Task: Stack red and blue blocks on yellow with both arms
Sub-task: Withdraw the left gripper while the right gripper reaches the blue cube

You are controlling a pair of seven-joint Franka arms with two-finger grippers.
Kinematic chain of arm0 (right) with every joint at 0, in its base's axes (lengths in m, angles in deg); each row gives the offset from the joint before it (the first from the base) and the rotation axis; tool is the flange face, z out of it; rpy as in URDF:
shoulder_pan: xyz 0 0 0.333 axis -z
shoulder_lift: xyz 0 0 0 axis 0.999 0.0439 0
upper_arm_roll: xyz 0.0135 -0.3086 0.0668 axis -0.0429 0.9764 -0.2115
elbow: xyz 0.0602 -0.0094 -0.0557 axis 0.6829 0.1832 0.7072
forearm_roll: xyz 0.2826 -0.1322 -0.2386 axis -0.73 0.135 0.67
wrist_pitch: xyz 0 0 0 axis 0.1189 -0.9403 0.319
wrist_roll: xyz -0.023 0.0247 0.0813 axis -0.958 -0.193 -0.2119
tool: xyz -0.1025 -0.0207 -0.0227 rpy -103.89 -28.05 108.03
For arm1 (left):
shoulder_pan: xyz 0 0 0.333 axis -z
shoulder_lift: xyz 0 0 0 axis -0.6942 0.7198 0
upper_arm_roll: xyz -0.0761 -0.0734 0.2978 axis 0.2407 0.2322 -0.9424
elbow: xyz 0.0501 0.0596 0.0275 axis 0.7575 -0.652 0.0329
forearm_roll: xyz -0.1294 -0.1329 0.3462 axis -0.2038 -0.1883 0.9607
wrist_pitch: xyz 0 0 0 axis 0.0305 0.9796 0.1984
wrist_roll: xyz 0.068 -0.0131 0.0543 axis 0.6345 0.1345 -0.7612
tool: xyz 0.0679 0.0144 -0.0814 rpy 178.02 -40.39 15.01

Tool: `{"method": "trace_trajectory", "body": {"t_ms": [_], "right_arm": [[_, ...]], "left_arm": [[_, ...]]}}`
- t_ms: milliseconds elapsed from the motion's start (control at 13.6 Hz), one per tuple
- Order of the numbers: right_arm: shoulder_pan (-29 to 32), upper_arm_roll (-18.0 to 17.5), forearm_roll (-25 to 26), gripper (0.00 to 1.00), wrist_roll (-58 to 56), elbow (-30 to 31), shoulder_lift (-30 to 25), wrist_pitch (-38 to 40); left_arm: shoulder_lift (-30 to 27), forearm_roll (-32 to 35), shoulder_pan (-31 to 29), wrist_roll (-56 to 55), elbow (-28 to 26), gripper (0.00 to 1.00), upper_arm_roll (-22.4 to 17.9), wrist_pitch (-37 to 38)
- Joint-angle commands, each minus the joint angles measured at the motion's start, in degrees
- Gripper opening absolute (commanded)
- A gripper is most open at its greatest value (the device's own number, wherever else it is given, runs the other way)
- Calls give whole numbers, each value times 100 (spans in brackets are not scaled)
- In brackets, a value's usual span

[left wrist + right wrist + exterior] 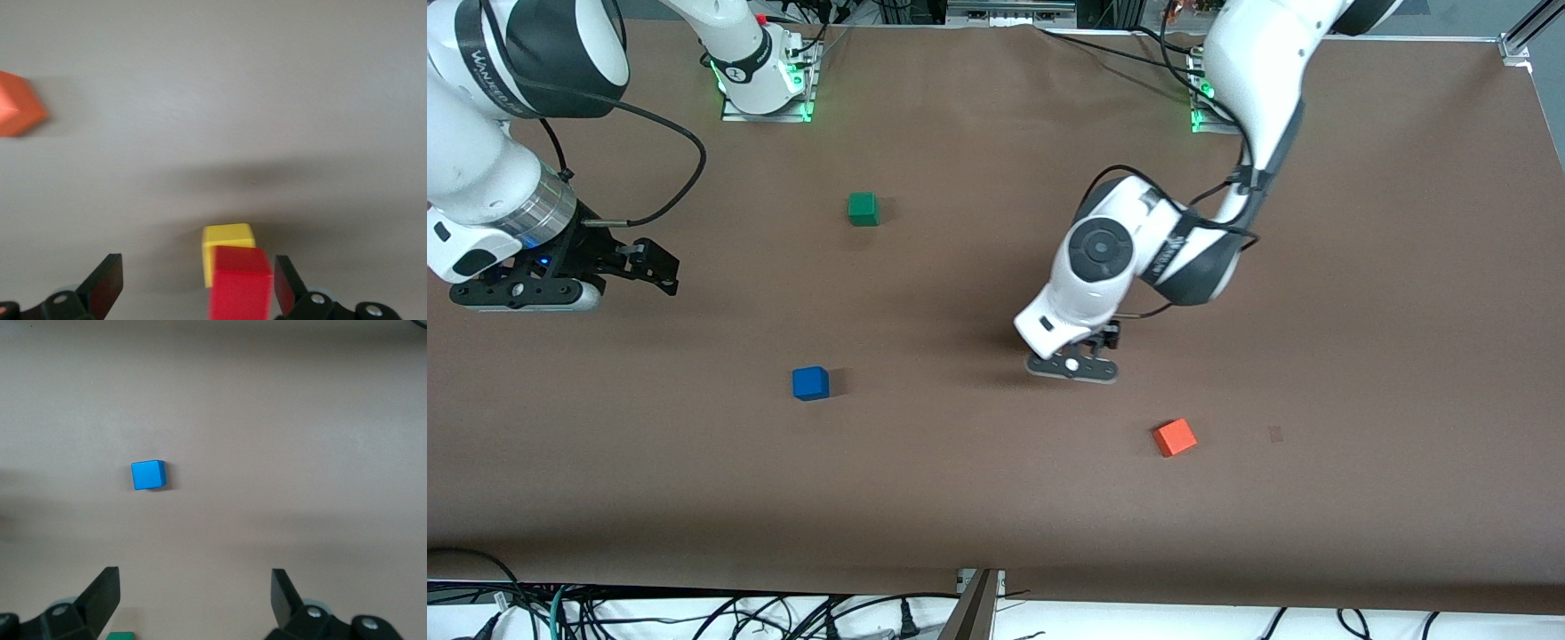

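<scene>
My left gripper (pixel 1087 352) hangs low over the middle of the table, and in the front view it hides the blocks under it. In the left wrist view this gripper (pixel 197 287) is open. The red block (pixel 241 285) stands between its fingers, close beside one finger (pixel 287 283), and appears to rest on the yellow cube (pixel 227 239), shifted off its middle. The blue block (pixel 810 382) lies alone on the table toward the right arm's end, and it also shows in the right wrist view (pixel 147 475). My right gripper (pixel 660 267) is open and empty, up over the right arm's end (pixel 193 597).
A green cube (pixel 863 209) lies nearer the robots' bases, and its edge shows in the right wrist view (pixel 120 635). An orange cube (pixel 1175 437) lies nearer the front camera than the left gripper, and it also shows in the left wrist view (pixel 19 107). Brown table cover (pixel 996 498).
</scene>
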Motion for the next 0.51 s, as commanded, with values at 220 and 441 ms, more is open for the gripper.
{"method": "trace_trajectory", "body": {"t_ms": [220, 441], "right_arm": [[-137, -61, -35, 100, -23, -247, 590, -233], [-251, -61, 9, 100, -50, -361, 951, -250]], "left_arm": [[-898, 109, -1058, -56, 430, 100, 56, 907], [-1373, 109, -1787, 389, 430, 100, 100, 1519]]}}
